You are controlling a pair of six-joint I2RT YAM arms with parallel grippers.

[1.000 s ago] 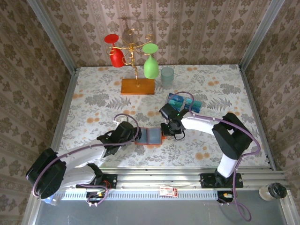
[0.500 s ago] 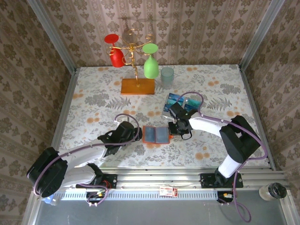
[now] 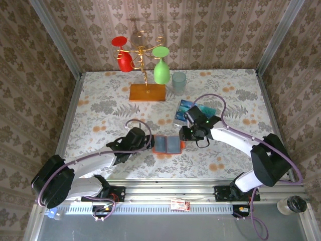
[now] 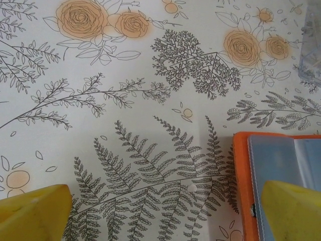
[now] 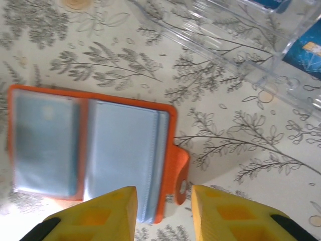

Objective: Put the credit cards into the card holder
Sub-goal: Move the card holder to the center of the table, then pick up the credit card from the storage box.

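Observation:
The card holder [image 3: 167, 144] lies opened flat on the floral table, orange-red with greyish-blue pockets facing up. My left gripper [image 3: 146, 143] stands wide open just left of it, and the holder's left edge [image 4: 281, 165] shows beside the right fingertip [image 4: 293, 211]. My right gripper [image 5: 163, 211] hovers open over the card holder [image 5: 120, 145], with the right edge and snap tab between its fingers, not pinched. The credit cards [image 3: 190, 108], blue and teal, sit in a clear plastic stand behind the right gripper [image 3: 186, 134]. One blue card [image 5: 306, 52] shows through that stand.
A clear plastic stand [image 5: 241, 55] holds the cards close behind the right wrist. At the back stand an orange-brown wooden base [image 3: 147, 92] with a gold rack carrying a red glass [image 3: 123, 55] and a green glass [image 3: 161, 68], and a clear cup [image 3: 179, 83].
The right gripper has let go of the card holder's right flap, opened, and drawn back to the right. The holder now lies spread open. The left gripper has stayed at its left side.

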